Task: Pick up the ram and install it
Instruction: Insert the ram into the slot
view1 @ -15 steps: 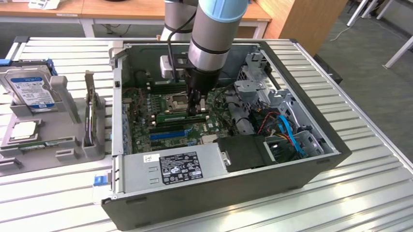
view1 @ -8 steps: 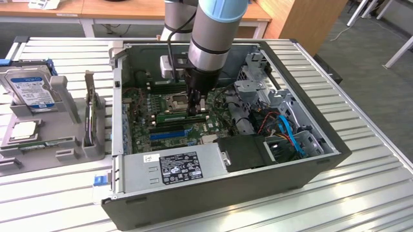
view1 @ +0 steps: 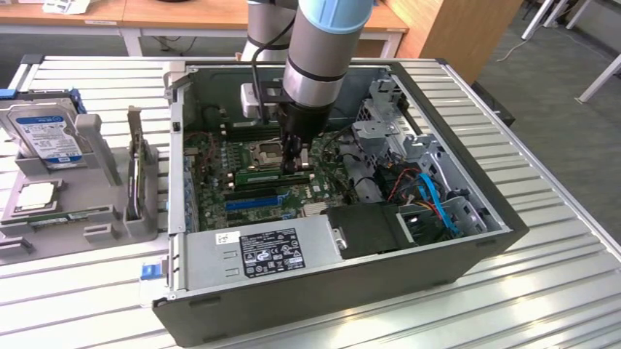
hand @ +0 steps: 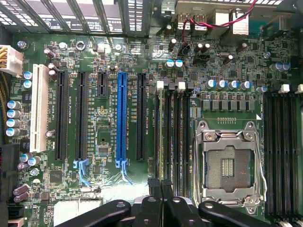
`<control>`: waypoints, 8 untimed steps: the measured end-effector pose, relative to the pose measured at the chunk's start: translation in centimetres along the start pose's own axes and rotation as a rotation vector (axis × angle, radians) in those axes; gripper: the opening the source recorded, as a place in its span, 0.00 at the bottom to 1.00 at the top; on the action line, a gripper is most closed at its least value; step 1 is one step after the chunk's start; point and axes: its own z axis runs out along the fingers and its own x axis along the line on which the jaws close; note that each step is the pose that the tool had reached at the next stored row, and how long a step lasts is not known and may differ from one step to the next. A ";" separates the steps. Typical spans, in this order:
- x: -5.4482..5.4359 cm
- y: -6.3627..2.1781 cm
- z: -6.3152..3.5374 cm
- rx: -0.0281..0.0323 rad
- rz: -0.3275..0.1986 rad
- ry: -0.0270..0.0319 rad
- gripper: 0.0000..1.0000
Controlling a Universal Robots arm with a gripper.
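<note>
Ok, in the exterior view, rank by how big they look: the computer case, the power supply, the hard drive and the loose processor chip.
Largest to smallest:
1. computer case
2. power supply
3. hard drive
4. processor chip
No two look alike.

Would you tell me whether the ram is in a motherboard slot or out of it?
In a slot: the ram stands on edge beside the CPU socket, the shut gripper at its end. Fully latched: cannot tell.

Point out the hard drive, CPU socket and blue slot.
hard drive (view1: 43,132): exterior view, its blue label.
CPU socket (hand: 227,165): wrist view, centre pin field.
blue slot (hand: 121,118): wrist view, mid-length.
</note>
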 end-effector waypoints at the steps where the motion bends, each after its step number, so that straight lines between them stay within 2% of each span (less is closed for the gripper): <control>1: 0.0 0.00 0.00 0.0000 0.000 0.0000 0.12; 8: 0.0 0.00 0.06 0.0000 0.000 0.0000 0.12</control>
